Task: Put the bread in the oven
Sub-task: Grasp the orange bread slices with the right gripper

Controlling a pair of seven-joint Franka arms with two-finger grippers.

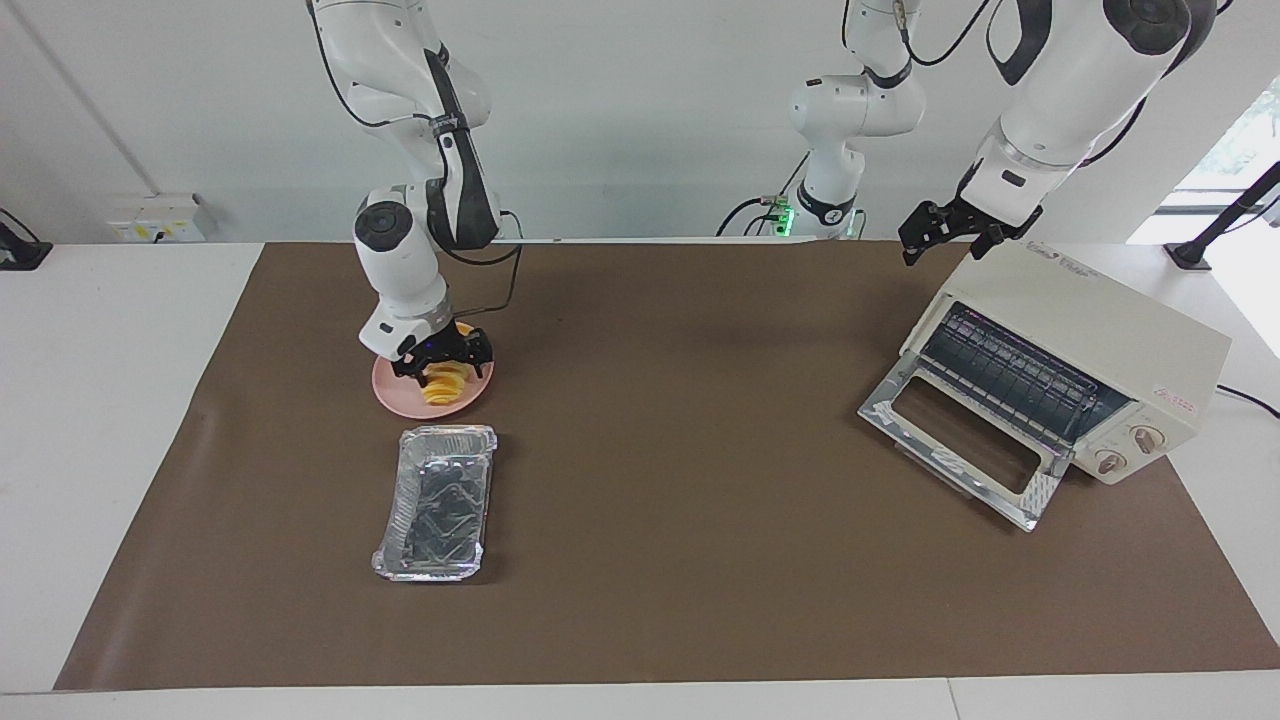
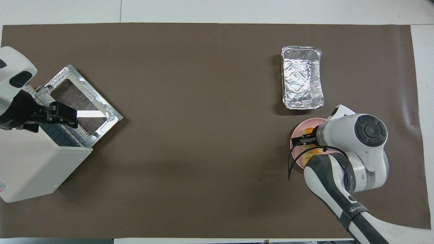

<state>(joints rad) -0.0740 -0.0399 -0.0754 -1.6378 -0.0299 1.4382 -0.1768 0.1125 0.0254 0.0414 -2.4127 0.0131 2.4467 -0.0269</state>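
The yellow-orange ridged bread (image 1: 446, 384) lies on a pink plate (image 1: 386, 396) toward the right arm's end of the table. My right gripper (image 1: 443, 360) is down at the plate, its fingers spread on either side of the bread. In the overhead view the right arm hides most of the bread (image 2: 308, 130) and the plate (image 2: 295, 136). The cream-white oven (image 1: 1100, 320) stands at the left arm's end, its glass door (image 1: 960, 440) dropped open with the wire rack showing. My left gripper (image 1: 948, 240) hangs open and empty over the oven (image 2: 34, 169), above its top edge.
A crinkled silver foil tray (image 1: 440, 500) lies empty, farther from the robots than the plate; it also shows in the overhead view (image 2: 301, 83). A brown mat (image 1: 680, 480) covers the table. The open oven door (image 2: 84, 98) juts out over the mat.
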